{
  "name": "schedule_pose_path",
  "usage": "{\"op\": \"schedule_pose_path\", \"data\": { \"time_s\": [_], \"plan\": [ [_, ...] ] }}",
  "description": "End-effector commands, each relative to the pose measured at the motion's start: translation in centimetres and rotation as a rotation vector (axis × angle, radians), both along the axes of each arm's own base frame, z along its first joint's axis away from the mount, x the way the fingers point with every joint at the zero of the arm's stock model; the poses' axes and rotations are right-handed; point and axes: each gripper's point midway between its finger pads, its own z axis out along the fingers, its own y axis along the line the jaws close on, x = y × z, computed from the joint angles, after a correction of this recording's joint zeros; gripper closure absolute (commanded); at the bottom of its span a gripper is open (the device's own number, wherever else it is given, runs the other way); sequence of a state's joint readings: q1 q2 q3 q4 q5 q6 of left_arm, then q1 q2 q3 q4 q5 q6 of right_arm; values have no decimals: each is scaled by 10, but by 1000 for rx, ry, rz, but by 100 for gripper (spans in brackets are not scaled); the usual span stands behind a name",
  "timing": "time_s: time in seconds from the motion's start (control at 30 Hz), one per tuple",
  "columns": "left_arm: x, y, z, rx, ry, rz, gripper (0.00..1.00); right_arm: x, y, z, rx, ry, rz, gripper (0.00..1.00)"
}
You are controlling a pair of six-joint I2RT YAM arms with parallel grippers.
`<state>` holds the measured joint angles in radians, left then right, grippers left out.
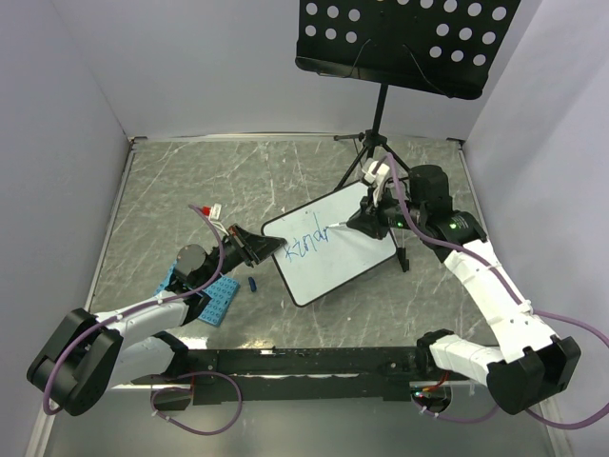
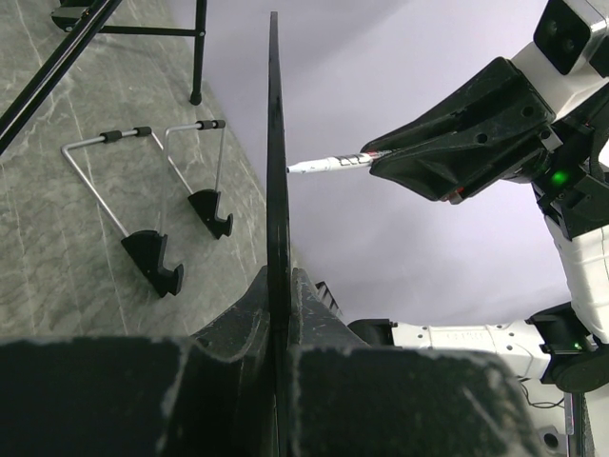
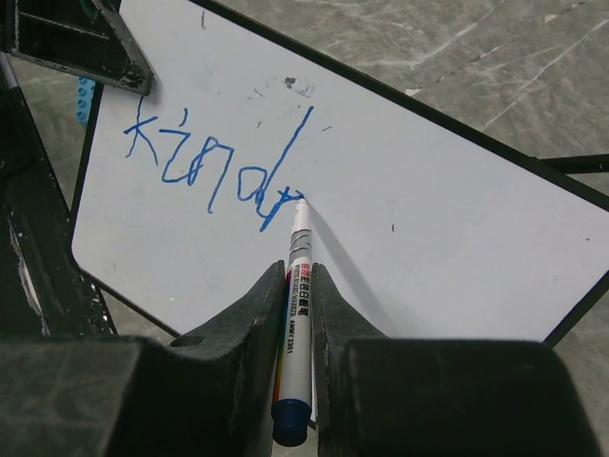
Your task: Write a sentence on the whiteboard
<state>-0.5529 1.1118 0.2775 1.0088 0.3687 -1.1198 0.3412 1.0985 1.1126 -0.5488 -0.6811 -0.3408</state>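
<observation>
The whiteboard (image 1: 347,259) is held tilted above the table. It bears blue script (image 1: 312,238) reading roughly "Kindr". My left gripper (image 1: 262,246) is shut on the board's left corner. In the left wrist view the board (image 2: 274,143) stands edge-on between my left fingers (image 2: 276,278). My right gripper (image 1: 366,219) is shut on a white marker (image 3: 297,286) with a blue end. The marker's tip touches the board (image 3: 438,219) at the end of the blue writing (image 3: 205,162). The marker (image 2: 328,164) and right gripper (image 2: 457,143) also show in the left wrist view.
A black perforated music-stand tray (image 1: 404,38) on a tripod (image 1: 376,143) stands at the back. A blue studded plate (image 1: 214,300) and a small blue cap (image 1: 253,283) lie near the left arm. A wire stand with black feet (image 2: 157,252) lies on the table.
</observation>
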Motion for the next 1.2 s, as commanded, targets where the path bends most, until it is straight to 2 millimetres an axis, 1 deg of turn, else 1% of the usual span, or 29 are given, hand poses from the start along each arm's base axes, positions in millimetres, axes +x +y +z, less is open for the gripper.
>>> {"op": "schedule_pose_path", "data": {
  "time_s": [0.0,0.23,0.27,0.4,0.57,0.7,0.8,0.83,0.93,1.07,1.17],
  "plan": [
    [-14,4,71,-153,-201,-27,99,13,-5,15,3,-65,-41,100],
    [-12,5,71,-153,-199,-16,99,-1,-10,3,-22,-40,-13,100],
    [-12,6,70,-151,-198,-13,99,-4,-11,-2,-29,-24,-10,100],
    [-10,6,70,-150,-197,-8,99,-15,-12,-11,-39,-2,13,100],
    [-9,5,69,-152,-192,-11,99,-20,-14,-15,-45,3,17,100],
    [-10,4,69,-152,-194,-15,99,-17,-13,-7,-30,-17,12,100],
    [-10,4,69,-147,-194,-16,99,-13,-12,4,-9,-40,1,100],
    [-10,4,68,-144,-192,-17,99,-11,-11,12,4,-57,0,100],
    [-10,5,68,-143,-191,-12,99,-6,-11,24,25,-75,-7,100],
    [-10,5,68,-142,-192,-11,99,-4,-12,32,37,-91,-17,100],
    [-11,5,69,-146,-195,-12,99,-2,-14,32,39,-91,-24,100]
  ]
}}
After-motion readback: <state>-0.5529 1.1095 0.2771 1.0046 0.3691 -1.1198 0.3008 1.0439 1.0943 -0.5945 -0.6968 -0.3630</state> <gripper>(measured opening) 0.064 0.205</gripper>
